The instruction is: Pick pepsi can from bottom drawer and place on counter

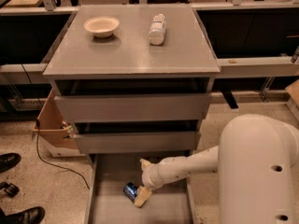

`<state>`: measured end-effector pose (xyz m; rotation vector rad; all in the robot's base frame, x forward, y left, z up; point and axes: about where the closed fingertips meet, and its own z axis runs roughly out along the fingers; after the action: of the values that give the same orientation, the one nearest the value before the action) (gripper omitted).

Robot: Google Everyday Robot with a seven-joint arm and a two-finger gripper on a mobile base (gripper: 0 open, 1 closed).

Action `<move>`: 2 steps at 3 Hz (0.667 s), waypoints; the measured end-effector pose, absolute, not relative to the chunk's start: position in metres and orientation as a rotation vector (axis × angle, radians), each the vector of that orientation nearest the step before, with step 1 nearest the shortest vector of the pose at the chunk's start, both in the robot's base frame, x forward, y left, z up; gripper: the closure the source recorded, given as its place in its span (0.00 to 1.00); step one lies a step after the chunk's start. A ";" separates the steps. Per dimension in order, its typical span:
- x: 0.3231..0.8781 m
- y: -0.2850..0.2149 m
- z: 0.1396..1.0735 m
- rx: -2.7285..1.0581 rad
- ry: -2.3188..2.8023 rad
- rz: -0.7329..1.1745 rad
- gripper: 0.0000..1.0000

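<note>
The pepsi can [130,191], blue with a silver end, lies on its side on the floor of the open bottom drawer [117,211], near the middle. My gripper [141,197] reaches down into the drawer from the right and sits right against the can's right side. It is open and does not hold the can. The counter [126,50], the flat grey cabinet top, lies well above the drawer.
A cream bowl [101,26] and a white bottle [157,29] lying on its side are on the counter. The two upper drawers [133,107] are slightly open. A cardboard box [50,125] and a cable are left of the cabinet, with shoes [9,161] at far left.
</note>
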<state>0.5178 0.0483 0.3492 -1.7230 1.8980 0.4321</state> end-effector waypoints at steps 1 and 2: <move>0.528 0.055 0.315 -1.698 1.890 0.432 0.00; 0.536 0.068 0.281 -1.675 1.891 0.452 0.00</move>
<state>0.5363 0.0676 0.2811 -1.6746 1.8913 0.4525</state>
